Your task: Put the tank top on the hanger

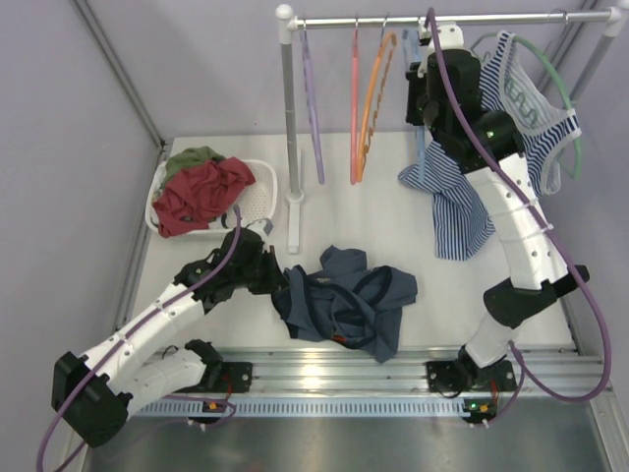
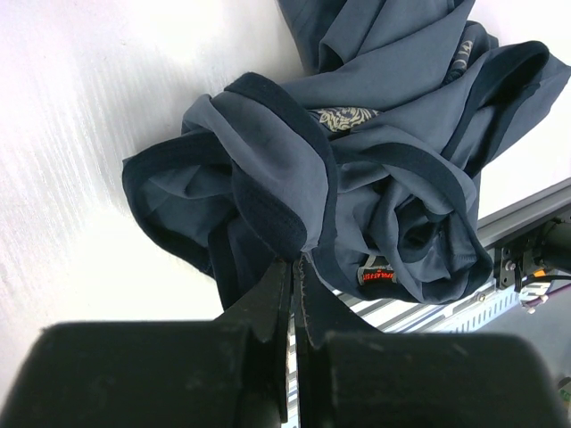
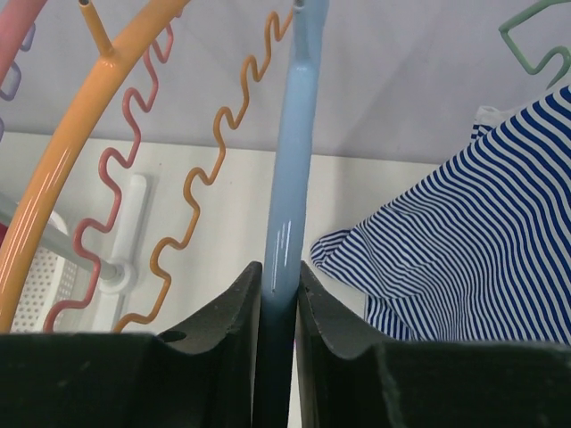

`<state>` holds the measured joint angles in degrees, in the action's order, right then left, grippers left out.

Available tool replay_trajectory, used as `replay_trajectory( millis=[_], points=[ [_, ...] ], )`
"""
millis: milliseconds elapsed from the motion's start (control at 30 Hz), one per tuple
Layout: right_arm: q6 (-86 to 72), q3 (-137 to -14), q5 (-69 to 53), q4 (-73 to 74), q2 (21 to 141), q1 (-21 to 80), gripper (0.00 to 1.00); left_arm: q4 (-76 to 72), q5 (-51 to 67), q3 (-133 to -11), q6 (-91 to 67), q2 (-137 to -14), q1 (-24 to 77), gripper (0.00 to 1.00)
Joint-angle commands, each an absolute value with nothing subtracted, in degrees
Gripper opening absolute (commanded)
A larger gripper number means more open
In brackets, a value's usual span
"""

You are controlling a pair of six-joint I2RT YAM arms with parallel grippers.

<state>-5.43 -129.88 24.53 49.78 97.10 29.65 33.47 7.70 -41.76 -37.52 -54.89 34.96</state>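
Observation:
The dark navy tank top (image 1: 344,300) lies crumpled on the white table in front of the arms; it fills the left wrist view (image 2: 357,178). My left gripper (image 1: 275,280) is at its left edge, jaws shut with their tips (image 2: 297,267) pinching a fold of the fabric. The light-blue hanger (image 3: 293,160) hangs from the rail; in the top view only a sliver of it (image 1: 420,152) shows below my right gripper (image 1: 421,98). My right gripper (image 3: 279,276) is shut on the hanger's arm, up at the rail.
The rail (image 1: 491,18) also carries a purple hanger (image 1: 313,108), a pink hanger (image 1: 354,108), an orange hanger (image 1: 373,98) and a green hanger (image 1: 568,118) with a blue-and-white striped top (image 1: 462,216). A white basket (image 1: 257,197) with a red garment (image 1: 201,192) stands at the left.

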Motion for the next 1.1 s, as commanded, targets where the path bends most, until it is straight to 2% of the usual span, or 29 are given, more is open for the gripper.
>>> replay_trajectory(
  millis=[0,100,133,167,567,1067],
  points=[
    [-4.2,-132.4,25.2,49.9,96.9,29.0,0.19,32.4,8.3,-43.6,-37.0,-54.9,34.9,0.00],
    [-3.4,-132.5,25.8,49.3,96.4,29.1,0.09,32.4,8.2,-43.6,-37.0,-54.8,34.8,0.00],
    [-3.1,-132.5,26.1,49.0,96.3,29.1,0.01,32.3,8.1,-43.6,-37.0,-54.9,34.9,0.00],
    [-2.8,-132.6,26.5,48.9,96.2,28.9,0.00,32.3,8.2,-43.6,-37.0,-54.8,34.8,0.00],
    [-0.4,-130.2,29.3,41.4,91.6,29.0,0.00,31.9,8.6,-44.0,-36.8,-55.7,34.8,0.00],
    [0.4,-118.4,27.9,34.8,82.1,29.0,0.00,31.9,9.1,-43.5,-36.7,-55.2,34.9,0.00]
  ],
)
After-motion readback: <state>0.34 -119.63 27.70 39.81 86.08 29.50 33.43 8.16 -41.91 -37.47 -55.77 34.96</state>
